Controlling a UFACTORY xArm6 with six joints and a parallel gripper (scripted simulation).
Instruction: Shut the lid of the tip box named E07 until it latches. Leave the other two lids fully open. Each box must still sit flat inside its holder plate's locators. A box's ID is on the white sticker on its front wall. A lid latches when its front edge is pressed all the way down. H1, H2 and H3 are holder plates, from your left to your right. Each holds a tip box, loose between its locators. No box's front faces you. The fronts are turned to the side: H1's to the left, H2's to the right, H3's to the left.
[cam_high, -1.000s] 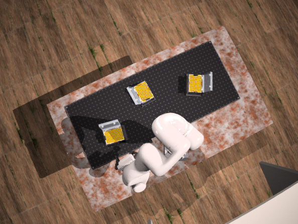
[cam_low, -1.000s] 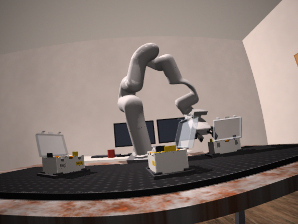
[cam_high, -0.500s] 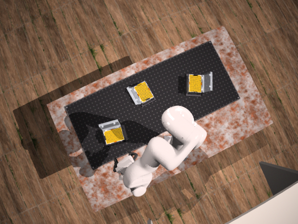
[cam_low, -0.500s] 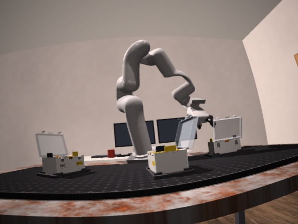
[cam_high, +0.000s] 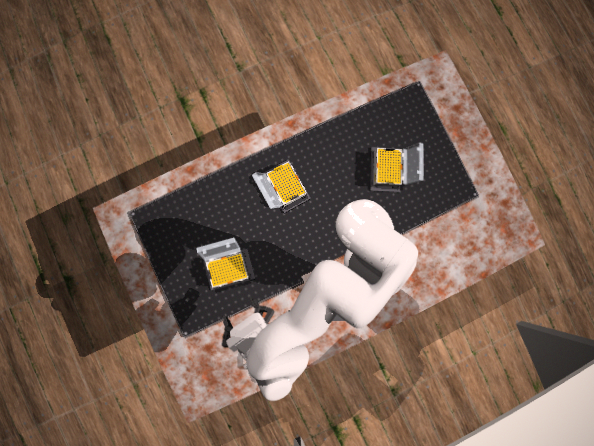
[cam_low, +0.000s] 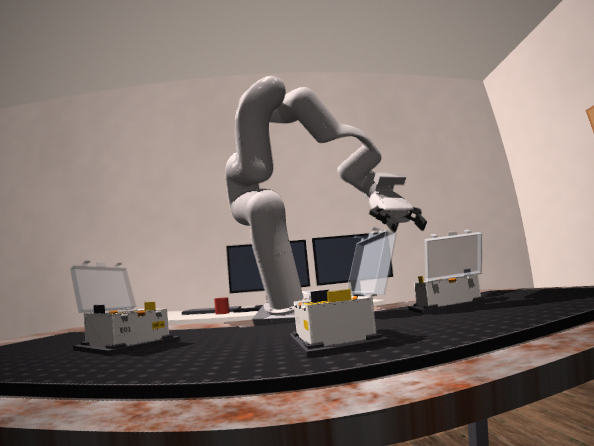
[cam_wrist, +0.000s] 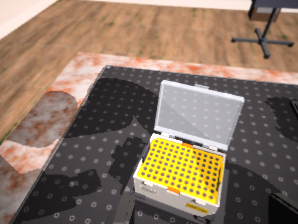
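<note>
The tip box E07 (cam_high: 227, 269) (cam_low: 447, 290) (cam_wrist: 182, 170) sits on the black board with its yellow tip rack showing. Its clear lid (cam_high: 217, 248) (cam_low: 452, 256) (cam_wrist: 200, 112) stands upright, open. Its front wall is just above the bottom edge of the wrist view. My gripper (cam_high: 244, 317) (cam_low: 407, 224) is open and empty. It hangs high off the box's front side, tilted down toward it. The middle box (cam_high: 286, 182) (cam_low: 335, 320) and the far box (cam_high: 389, 166) (cam_low: 125, 327) also have open lids (cam_low: 372, 262) (cam_low: 102, 287).
The black perforated board (cam_high: 340, 135) lies on a rust-stained table (cam_high: 500, 240). Two monitors (cam_low: 260, 267) and a red cup (cam_low: 221, 305) stand behind the arm's base. A chair base (cam_wrist: 262, 35) stands on the wooden floor.
</note>
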